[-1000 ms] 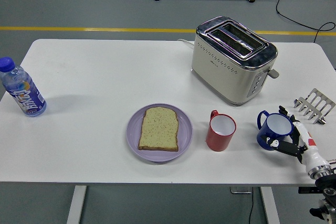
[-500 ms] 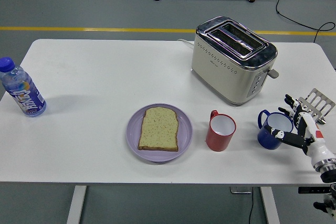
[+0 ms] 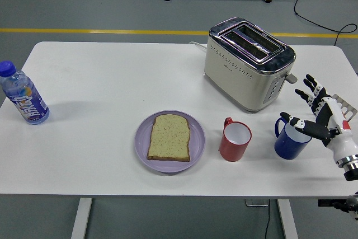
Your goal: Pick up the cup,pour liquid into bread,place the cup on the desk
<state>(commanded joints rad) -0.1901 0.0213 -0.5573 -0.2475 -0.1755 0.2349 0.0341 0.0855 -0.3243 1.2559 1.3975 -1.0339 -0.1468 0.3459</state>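
A blue cup (image 3: 290,141) stands upright on the white table (image 3: 112,82) at the right. My right hand (image 3: 310,110) hovers just above and to the right of it, fingers spread wide, thumb over the cup's rim, holding nothing. A red cup (image 3: 234,140) stands upright left of the blue one. A slice of bread (image 3: 169,137) lies on a purple plate (image 3: 142,145) near the table's front middle. The left arm is out of view.
A cream toaster (image 3: 248,63) stands behind the cups. A metal toast rack (image 3: 342,104) is partly hidden behind my right hand. A blue-capped bottle (image 3: 22,99) stands at the far left edge.
My right hand has risen from beside the blue cup and moved up and back, its fingers staying open. The cup stays on the table.
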